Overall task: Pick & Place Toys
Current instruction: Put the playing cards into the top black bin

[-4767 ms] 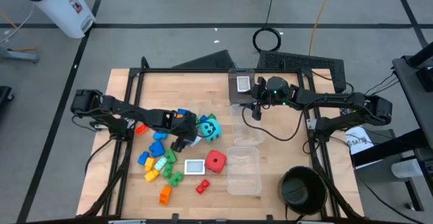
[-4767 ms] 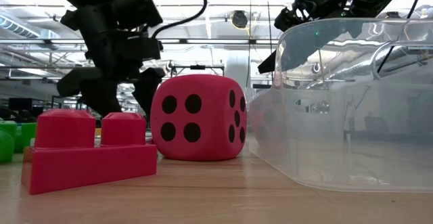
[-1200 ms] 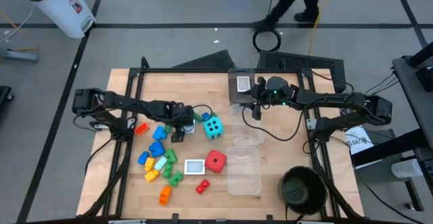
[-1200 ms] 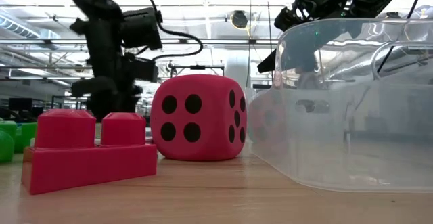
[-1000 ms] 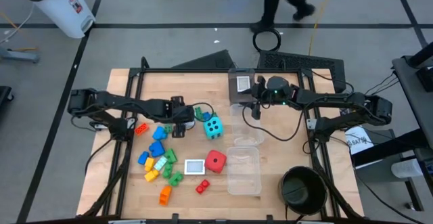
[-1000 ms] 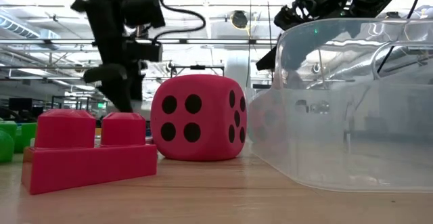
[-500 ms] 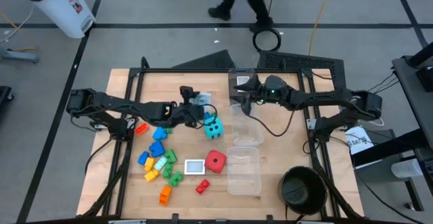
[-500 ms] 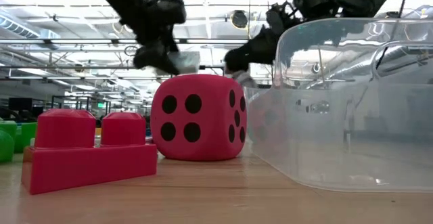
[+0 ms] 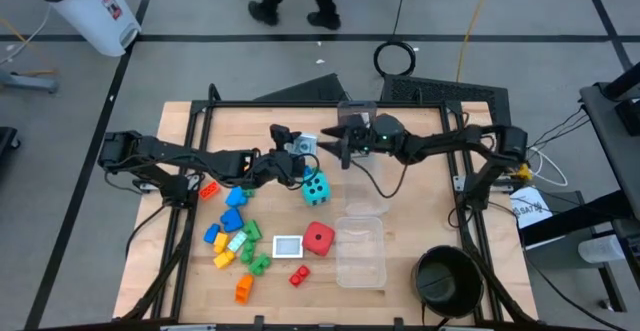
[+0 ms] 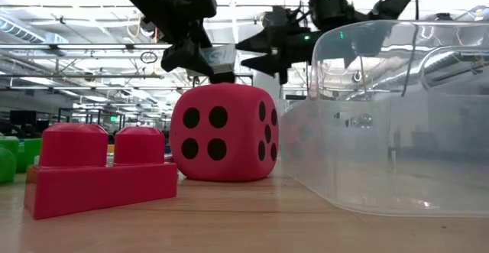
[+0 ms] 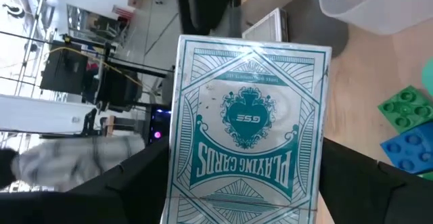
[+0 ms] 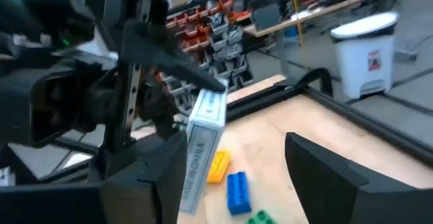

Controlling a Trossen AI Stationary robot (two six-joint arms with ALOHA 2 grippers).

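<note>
The left arm reaches in from the table's left edge, stretched low and nearly flat across the pale wooden tabletop (image 9: 190,291), and its left gripper (image 9: 291,153) is raised above the surface with its two dark fingers pressed against the long edges of a boxed deck of playing cards (image 11: 254,126), a flat rectangular pack of white card printed with teal ornamental linework and a spade emblem; the pack is lifted clear of the table and tilted. Beneath and in front of that arm lie the scattered plastic building bricks (image 9: 232,233), glossy and studded, in blue, yellow, green and orange, with a red two-stud brick (image 10: 103,169) at the near edge. A small white picture card (image 9: 287,245) lies flat on the wood just beside the red die (image 10: 223,131), a matte rounded cube with black pips, and the cyan die (image 9: 314,188), also black-pipped, sits just below the raised pack. Further right, the right arm comes in from the table's right side, elbow bent, its right gripper (image 9: 341,134) level with the pack and just beside it, fingers spread apart and holding nothing. Below it stand the clear plastic boxes (image 9: 361,251), smooth-walled, with rounded corners, and a black round bowl (image 9: 447,277) sits at the near right corner.
</note>
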